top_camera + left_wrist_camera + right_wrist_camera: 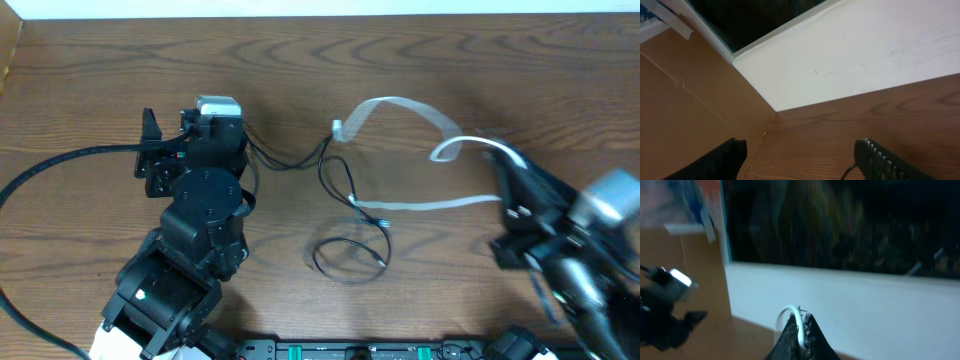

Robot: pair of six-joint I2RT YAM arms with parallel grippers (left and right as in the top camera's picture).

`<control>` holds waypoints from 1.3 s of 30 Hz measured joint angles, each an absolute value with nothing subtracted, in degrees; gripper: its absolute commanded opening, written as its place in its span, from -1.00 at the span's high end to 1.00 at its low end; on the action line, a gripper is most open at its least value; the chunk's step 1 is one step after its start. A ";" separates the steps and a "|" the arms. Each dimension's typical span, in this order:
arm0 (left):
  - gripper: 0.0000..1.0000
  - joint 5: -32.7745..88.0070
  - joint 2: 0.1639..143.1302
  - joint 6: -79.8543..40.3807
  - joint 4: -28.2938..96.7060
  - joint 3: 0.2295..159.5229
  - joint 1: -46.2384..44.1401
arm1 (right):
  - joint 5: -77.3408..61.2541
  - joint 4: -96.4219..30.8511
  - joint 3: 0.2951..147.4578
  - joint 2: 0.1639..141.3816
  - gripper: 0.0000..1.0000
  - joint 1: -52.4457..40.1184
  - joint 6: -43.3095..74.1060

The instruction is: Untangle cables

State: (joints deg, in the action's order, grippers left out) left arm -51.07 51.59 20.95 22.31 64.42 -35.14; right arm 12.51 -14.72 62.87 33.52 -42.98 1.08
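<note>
Overhead, white cable (430, 205) stretched left to right, right gripper (801, 330) clamped on it, black cable (385, 240) looped, left gripper (800, 150) spread wide.

We count one white cable (440, 204), one thin black cable (316, 258), two black robot arms (200, 210) (540, 205) and one brown wooden table (100, 80).

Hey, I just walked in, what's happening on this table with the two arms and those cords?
Two robot arms are untangling a white cable and a black cable on a wooden table. The right gripper has its fingers shut on a loop of the white cable at the right side. The left gripper is open, aimed at the far left corner, and grips nothing. The two cables cross near the middle of the table, so they are not yet apart.
</note>
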 measured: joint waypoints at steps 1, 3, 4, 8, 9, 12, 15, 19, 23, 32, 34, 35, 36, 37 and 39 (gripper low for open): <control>-0.48 -50.78 51.59 20.78 22.31 64.42 -35.14 | 12.49 -15.11 63.31 32.75 0.98 -42.98 0.89; -0.48 -49.60 51.59 20.64 22.31 64.42 -35.14 | 12.25 -16.40 63.81 32.21 0.98 -42.98 0.82; -0.48 -48.97 51.59 20.53 22.31 64.42 -35.14 | 12.14 -17.37 63.86 32.29 0.98 -42.98 0.80; -0.48 -46.30 51.59 20.18 23.35 64.42 -35.14 | 15.79 -22.76 63.86 35.29 0.98 -42.98 -0.43; -0.48 -45.84 51.59 20.10 23.77 64.42 -35.14 | 18.06 -23.64 63.83 36.32 0.98 -42.98 -0.86; -0.48 -45.01 51.62 19.86 24.10 64.42 -35.14 | 27.22 -25.69 63.79 39.48 0.98 -42.98 -2.70; -0.48 -44.62 51.79 19.66 24.10 64.42 -35.14 | 34.26 -26.46 63.77 41.54 0.98 -42.98 -3.99; -0.48 -42.50 53.30 19.27 24.12 64.42 -35.14 | 32.88 -25.61 63.77 43.09 0.98 -42.98 -4.21; -0.48 -40.36 56.10 19.22 24.23 64.42 -35.14 | 27.24 -19.70 63.77 46.96 0.98 -42.96 -4.21; -0.48 -37.50 60.60 16.47 25.23 64.42 -35.14 | 13.43 -0.08 63.55 62.00 0.98 -42.87 -4.49; -0.48 -36.34 61.08 16.27 25.58 64.42 -35.16 | 9.74 2.35 63.55 63.42 0.98 -42.87 -4.49; -0.48 -35.86 61.30 16.21 25.71 64.42 -35.14 | 8.40 2.57 63.59 63.61 0.98 -42.87 -4.54; -0.48 -35.35 61.45 16.10 25.91 64.42 -35.14 | 7.66 2.46 63.70 63.53 0.98 -42.85 -4.82; -0.48 -35.03 61.52 16.08 26.20 64.42 -35.14 | 7.38 2.24 63.99 63.31 0.98 -42.81 -5.17; -0.48 -34.59 61.52 16.03 26.85 64.42 -35.14 | 7.73 1.13 65.45 62.52 0.98 -42.72 -6.68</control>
State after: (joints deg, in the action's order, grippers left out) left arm -34.59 61.52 16.03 26.85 64.42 -35.14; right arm 7.73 1.13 65.45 62.52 -42.72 -6.68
